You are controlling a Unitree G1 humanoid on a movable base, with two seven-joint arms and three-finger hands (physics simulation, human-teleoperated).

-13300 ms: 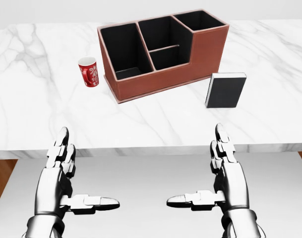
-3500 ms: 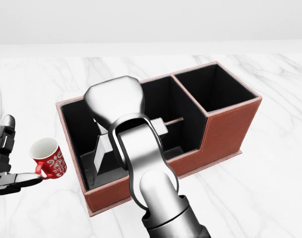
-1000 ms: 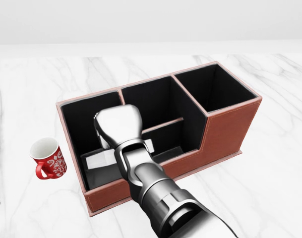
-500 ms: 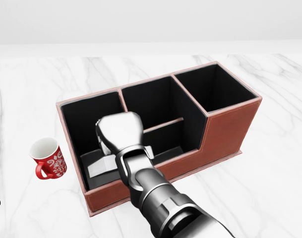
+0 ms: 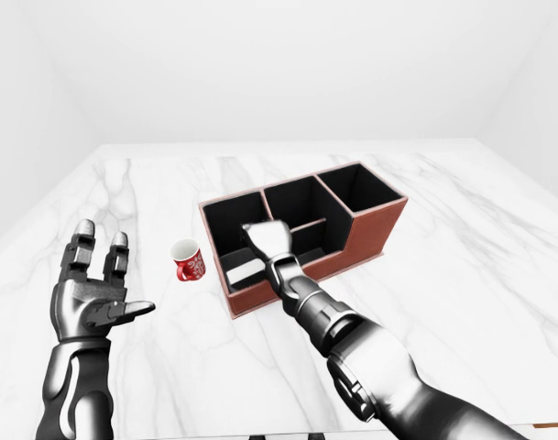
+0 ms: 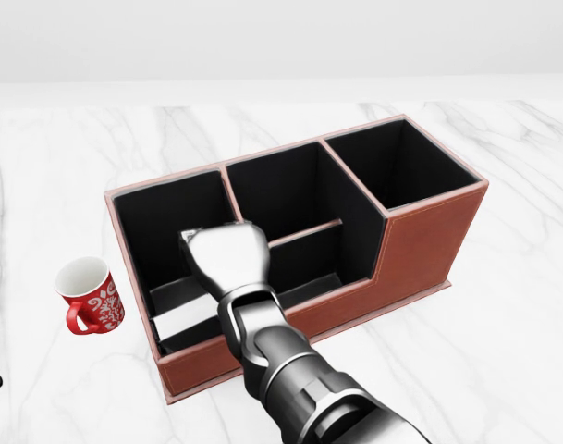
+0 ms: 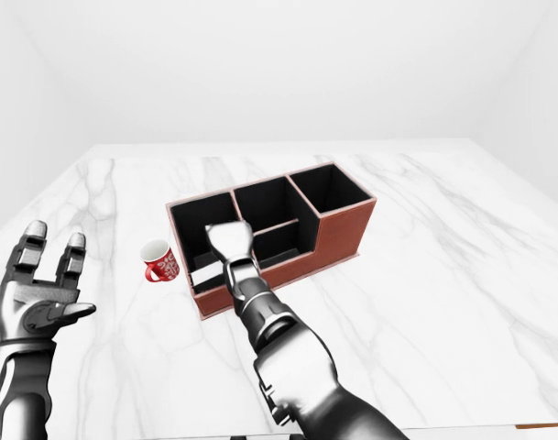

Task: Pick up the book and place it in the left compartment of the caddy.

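Right hand over the caddy's left compartment, book lying inside it.

Head view: the right hand [image 6: 227, 259] reaches over the caddy [image 6: 420, 236]; only its back shows, so I cannot tell how its fingers sit. The book [image 6: 181, 318] lies low in the left compartment, just left of and below the hand. A red mug [image 6: 89, 294] stands further left, on the marble table [image 6: 503, 333].
Left-eye view: the left hand [image 5: 88, 295] is raised with fingers spread, holding nothing, well left of the mug.
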